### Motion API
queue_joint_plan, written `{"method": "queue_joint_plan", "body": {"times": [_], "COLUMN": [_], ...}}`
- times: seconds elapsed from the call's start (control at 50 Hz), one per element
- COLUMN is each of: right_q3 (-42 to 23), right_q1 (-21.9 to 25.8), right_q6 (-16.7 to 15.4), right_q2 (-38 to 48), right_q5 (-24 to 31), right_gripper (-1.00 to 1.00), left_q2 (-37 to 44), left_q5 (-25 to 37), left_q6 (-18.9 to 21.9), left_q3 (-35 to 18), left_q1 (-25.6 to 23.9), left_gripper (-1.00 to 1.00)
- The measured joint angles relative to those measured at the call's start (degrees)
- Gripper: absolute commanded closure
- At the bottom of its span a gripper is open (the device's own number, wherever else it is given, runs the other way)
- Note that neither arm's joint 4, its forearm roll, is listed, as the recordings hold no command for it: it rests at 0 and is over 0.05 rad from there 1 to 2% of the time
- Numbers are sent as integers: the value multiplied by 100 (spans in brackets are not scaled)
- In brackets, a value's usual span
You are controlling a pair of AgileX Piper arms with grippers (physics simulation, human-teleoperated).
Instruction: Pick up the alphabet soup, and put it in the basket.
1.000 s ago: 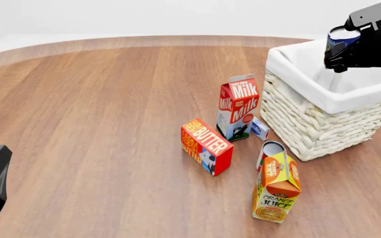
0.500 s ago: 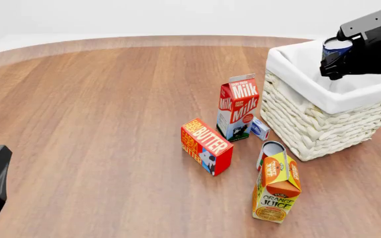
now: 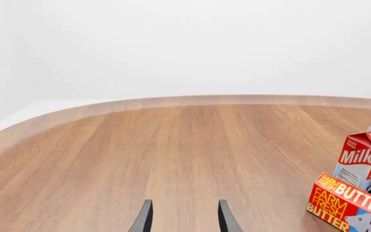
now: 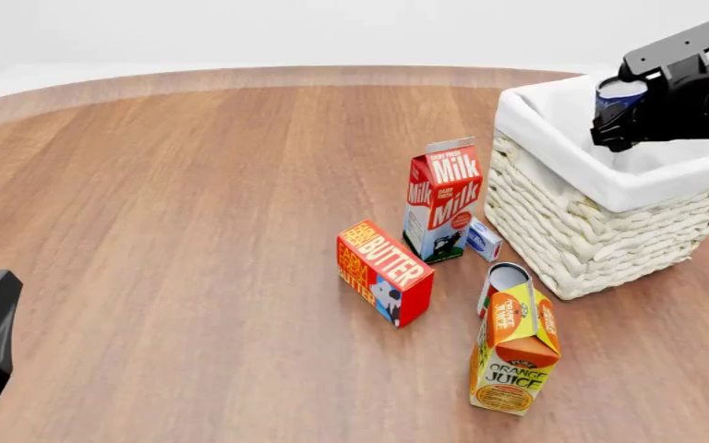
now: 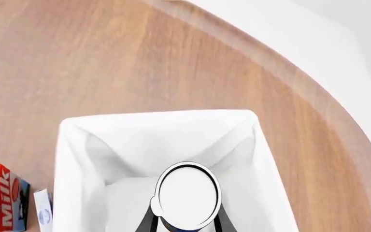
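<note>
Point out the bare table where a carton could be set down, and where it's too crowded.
Free: the wood left of the butter carton, toward the left gripper. Crowded: between milk carton, orange juice carton and basket.

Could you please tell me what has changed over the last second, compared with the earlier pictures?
The right gripper, jaws still shut on the alphabet soup, shifted slightly left and farther over the basket, lowering the can. The left gripper, milk carton and butter box stayed put.
</note>
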Motion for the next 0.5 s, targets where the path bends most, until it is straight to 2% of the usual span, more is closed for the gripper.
{"method": "queue_joint_plan", "body": {"times": [0.5], "right_q3": [-159], "right_q1": [-83], "right_q6": [-130], "right_q2": [338], "right_q5": [23], "right_gripper": [100], "left_q2": [0], "left_q5": [0], "left_q6": [0], "left_q3": [0], "left_q1": [0], "left_gripper": [-100]}}
